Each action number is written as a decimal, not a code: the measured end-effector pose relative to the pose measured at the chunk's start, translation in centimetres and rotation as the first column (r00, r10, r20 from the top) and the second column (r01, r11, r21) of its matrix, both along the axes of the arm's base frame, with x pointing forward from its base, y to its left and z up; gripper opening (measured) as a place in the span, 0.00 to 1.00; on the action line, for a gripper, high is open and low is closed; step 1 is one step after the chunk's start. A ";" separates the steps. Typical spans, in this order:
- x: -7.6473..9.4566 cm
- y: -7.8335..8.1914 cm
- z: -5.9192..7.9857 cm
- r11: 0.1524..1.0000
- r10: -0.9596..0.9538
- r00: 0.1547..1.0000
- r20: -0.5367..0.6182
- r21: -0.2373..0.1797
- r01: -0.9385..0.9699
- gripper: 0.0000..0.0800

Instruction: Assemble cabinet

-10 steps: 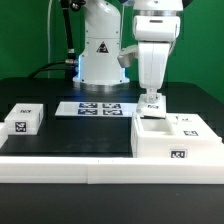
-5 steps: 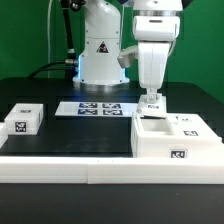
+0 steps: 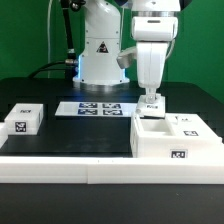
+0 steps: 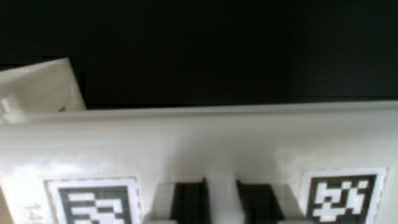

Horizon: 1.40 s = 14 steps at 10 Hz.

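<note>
Cabinet (image 3: 172, 140) sits on the desk (image 3: 80, 135) at the exterior view's right, against the front rail (image 3: 60, 170). Your tool (image 3: 152, 106) hangs at its rear wall; I cannot tell if it grips. Keep the tool square to that wall. Open desk lies toward the block (image 3: 22, 120).

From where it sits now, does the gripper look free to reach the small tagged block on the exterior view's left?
Probably yes: between the gripper, low at the cabinet, and the small block lie only the flat marker board and bare table; nothing tall intervenes.
</note>
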<state>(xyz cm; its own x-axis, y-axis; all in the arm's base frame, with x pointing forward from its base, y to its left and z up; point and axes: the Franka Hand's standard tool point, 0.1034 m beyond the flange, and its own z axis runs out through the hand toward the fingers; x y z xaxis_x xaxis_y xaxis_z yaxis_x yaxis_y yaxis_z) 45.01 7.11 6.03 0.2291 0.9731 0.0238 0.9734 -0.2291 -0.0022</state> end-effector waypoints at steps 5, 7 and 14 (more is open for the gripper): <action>0.4 0.1 -0.2 1.000 0.012 1.000 -0.002 0.002 -0.012 0.09; 0.9 0.1 0.1 1.000 0.013 1.000 0.005 0.002 -0.013 0.09; 1.0 -0.2 -0.4 0.998 0.068 0.997 -0.023 -0.001 -0.068 0.09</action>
